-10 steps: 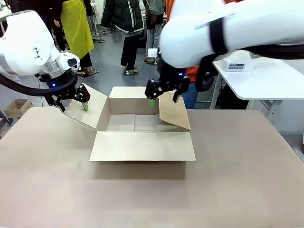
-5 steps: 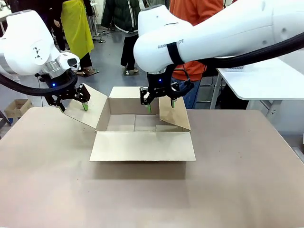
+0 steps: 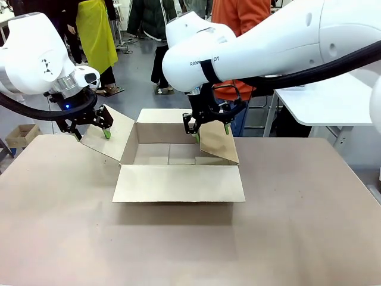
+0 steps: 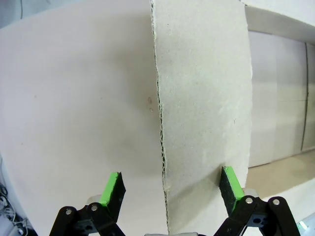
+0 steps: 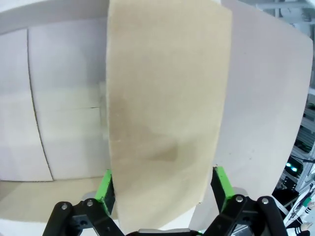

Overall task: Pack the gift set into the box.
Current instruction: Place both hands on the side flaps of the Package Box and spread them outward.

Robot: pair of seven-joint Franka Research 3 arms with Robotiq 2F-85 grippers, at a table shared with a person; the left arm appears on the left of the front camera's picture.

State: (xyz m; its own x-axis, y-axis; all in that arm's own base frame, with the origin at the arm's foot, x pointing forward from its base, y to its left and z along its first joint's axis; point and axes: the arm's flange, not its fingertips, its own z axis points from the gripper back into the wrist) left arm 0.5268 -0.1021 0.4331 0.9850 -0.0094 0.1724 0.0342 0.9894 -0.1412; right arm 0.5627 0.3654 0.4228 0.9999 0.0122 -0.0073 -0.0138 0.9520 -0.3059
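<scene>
Brown board covers the table (image 3: 297,226), and the box (image 3: 159,132) sits at its middle with its front and left flaps turned out and its floor bare.

At the left of the front view, the left gripper (image 3: 92,132) straddles the left flap (image 3: 116,134), which slopes up and away from the box. The left wrist view shows the jaws spread: one green pad (image 4: 230,184) lies against the flap's face, and the other pad (image 4: 112,189) stands clear of the corrugated edge. It is not clamped.

Right of centre, the right gripper (image 3: 211,133) hangs over the right flap (image 3: 219,146), which is folded inward over the right part of the opening. Its jaws are parted too, and in the right wrist view the flap runs between the pads with neither one pressing on it. A person (image 3: 244,15) in orange stands behind this arm, at the upper middle of the frame.

The main risk, as I judge it, is the right flap. If it is not pushed well outward it narrows the mouth, and a basket coming down could catch on it. Uneven pulls from the two arms could slide or twist the light box across the smooth table. A finger dragged along the raw edge could crease or tear the flap at its fold. A flap that is let go could also spring back inward.
</scene>
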